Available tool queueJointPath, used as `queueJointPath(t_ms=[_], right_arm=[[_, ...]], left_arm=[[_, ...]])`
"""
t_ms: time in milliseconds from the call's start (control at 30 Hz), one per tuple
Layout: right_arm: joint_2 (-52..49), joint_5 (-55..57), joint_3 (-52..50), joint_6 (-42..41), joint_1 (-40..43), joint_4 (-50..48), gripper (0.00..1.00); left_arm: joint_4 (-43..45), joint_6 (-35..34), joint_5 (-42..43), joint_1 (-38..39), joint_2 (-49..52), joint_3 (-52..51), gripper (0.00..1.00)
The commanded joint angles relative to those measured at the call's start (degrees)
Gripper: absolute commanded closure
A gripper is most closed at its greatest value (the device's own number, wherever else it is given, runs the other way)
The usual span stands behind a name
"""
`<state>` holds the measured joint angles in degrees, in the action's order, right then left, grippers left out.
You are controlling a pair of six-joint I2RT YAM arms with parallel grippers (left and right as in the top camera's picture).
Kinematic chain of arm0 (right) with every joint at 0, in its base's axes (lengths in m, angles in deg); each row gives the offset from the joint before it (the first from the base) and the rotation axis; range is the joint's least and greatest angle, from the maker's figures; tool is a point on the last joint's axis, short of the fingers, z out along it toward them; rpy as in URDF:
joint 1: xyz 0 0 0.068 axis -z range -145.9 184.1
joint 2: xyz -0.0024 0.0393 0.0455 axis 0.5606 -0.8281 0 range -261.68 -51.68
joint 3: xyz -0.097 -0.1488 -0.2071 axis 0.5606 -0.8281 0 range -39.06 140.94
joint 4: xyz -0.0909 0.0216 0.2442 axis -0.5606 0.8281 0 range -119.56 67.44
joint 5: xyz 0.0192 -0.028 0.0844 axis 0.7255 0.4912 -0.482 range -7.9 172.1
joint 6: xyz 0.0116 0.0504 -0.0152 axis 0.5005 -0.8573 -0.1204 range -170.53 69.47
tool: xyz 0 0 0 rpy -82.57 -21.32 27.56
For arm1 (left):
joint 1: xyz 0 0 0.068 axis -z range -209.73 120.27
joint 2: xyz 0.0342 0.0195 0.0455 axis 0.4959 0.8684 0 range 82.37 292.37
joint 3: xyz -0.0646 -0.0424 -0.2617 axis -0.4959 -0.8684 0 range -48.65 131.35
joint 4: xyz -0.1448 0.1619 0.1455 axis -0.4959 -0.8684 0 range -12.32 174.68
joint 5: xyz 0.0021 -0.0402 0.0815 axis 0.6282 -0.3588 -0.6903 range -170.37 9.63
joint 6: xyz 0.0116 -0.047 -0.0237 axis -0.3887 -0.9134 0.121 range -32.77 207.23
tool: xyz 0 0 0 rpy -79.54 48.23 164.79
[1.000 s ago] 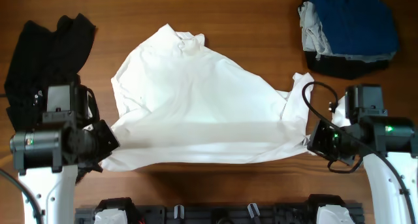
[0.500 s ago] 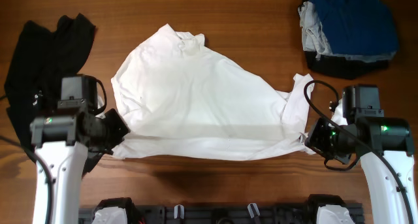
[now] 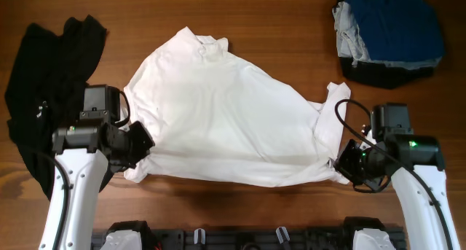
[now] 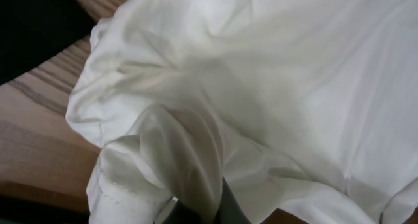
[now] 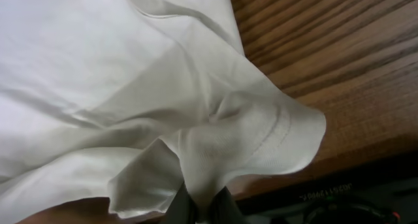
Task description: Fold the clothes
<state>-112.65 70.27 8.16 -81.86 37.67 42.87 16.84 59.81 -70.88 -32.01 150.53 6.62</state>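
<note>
The table (image 3: 277,17) was a brown wood-grain top with the grain running from left to right. It was bare across the middle of the far edge and in a strip along the near edge. A dark rail (image 3: 240,239) ran along the near edge. Nothing of the room beyond the table showed in any view.

The white T-shirt (image 3: 226,111) lay spread over the middle of the table with its collar toward the far edge. Its near hem was stretched between the two arms and cast a soft shadow on the wood below.

The left end effector (image 3: 142,144) was clenched on the shirt's near left corner. In the left wrist view the cloth bunched in folds around the dark fingers (image 4: 232,208), with wood beneath. The right end effector (image 3: 342,162) was clenched on the near right corner, and in the right wrist view the stitched hem flared out over the wood.

A black garment (image 3: 44,68) lay crumpled along the table's left edge, partly under the left arm. A pile of clothes (image 3: 393,31) sat at the far right corner, well apart from the shirt, with blue on top and grey and black beneath.
</note>
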Motion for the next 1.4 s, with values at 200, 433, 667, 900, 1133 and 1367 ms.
queueJointPath(t_ms=[200, 433, 667, 900, 1133, 1367], right_arm=[[-2.78, 0.79, -1.14, -4.42, 0.26, -9.42, 0.96], [-10.51, 5.86, -1.14, -4.57, 0.26, -15.47, 0.96], [-16.74, 8.52, -1.14, -3.37, 0.26, -21.35, 0.96], [-19.30, 9.84, -1.14, -3.04, 0.26, -24.00, 0.96], [-19.45, 10.67, -1.14, -1.55, 0.26, -24.24, 0.51], [-19.08, 10.36, 0.15, 1.73, 0.26, -24.33, 0.33]], left_arm=[[13.66, -1.99, -7.89, 0.20, 8.52, -2.14, 0.96], [24.55, -1.95, -7.43, 0.22, 16.90, -2.14, 0.96], [31.32, -1.38, -7.45, 0.22, 21.84, -2.14, 0.96], [34.21, -1.36, -7.43, 0.22, 22.62, -2.14, 0.95], [34.21, -1.36, -7.43, 0.22, 22.62, -2.14, 0.39], [34.97, 4.31, -7.43, 0.20, 22.47, -1.53, 0.20]])
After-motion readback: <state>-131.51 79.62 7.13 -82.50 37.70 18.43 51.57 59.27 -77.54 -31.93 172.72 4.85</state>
